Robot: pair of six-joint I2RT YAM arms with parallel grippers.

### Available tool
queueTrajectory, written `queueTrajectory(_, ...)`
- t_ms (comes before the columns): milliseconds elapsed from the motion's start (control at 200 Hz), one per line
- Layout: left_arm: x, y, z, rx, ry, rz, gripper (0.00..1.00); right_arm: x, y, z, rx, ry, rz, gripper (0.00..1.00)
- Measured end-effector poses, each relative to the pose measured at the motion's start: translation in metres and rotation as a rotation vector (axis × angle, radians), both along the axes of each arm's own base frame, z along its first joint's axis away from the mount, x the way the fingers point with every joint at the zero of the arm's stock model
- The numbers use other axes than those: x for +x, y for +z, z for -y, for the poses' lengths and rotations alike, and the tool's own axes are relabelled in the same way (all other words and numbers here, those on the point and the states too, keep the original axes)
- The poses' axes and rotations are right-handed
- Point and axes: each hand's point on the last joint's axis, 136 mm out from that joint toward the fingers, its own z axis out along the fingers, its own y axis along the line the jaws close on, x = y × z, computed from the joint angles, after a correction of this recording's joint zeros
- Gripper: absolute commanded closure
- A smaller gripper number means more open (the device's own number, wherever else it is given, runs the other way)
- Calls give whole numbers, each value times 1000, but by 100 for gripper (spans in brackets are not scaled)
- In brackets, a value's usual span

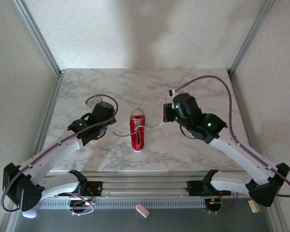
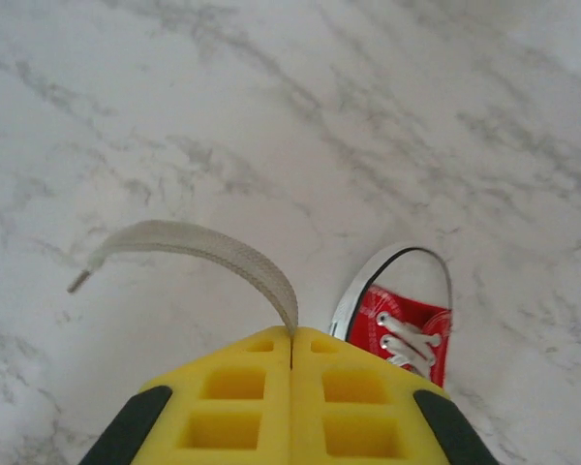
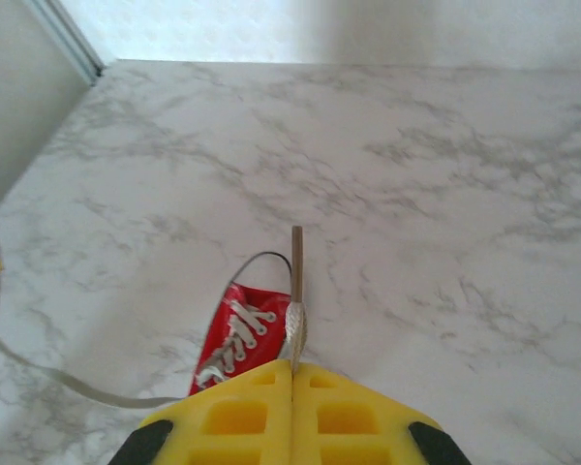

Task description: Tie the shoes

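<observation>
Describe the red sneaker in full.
The sneaker is small and low-top, red canvas by its look, with a white rubber sole, a white toe cap and white laces. It stands on its sole in the middle of the marble table, toe pointing away from the arm bases. The laces are untied. One flat end runs left into the left gripper's shut fingers, and the other runs into the right gripper's shut fingers. Nothing else touches it.
</observation>
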Motion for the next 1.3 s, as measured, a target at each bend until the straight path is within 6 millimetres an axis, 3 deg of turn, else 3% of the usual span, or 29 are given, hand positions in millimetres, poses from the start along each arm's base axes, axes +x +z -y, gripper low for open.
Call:
queueTrajectory(350, 8, 54, 2, -21, -63, 144, 100, -3, 66, -13, 99, 83, 117, 100)
queueTrajectory(526, 8, 91, 5, -45, -94, 239, 100, 3, 69, -29, 122, 118, 117, 100)
queueTrajectory(631, 9, 105, 1, -39, -80, 273, 100, 7, 69, -29, 117, 102, 122, 100)
queueTrajectory(856, 10, 100, -25, 23, 32, 254, 100, 22, 75, 3, 61, -79, 186, 100)
queueTrajectory(981, 13, 95, -30, 30, 56, 241, 100, 23, 73, 15, 29, -124, 199, 100)
queueTrajectory(1186, 28, 83, -32, -9, 41, 204, 100, 10, 68, -8, 50, 33, 166, 100)
queueTrajectory(1296, 39, 80, -22, -53, -44, 198, 100, -2, 70, -28, 102, 152, 145, 100)
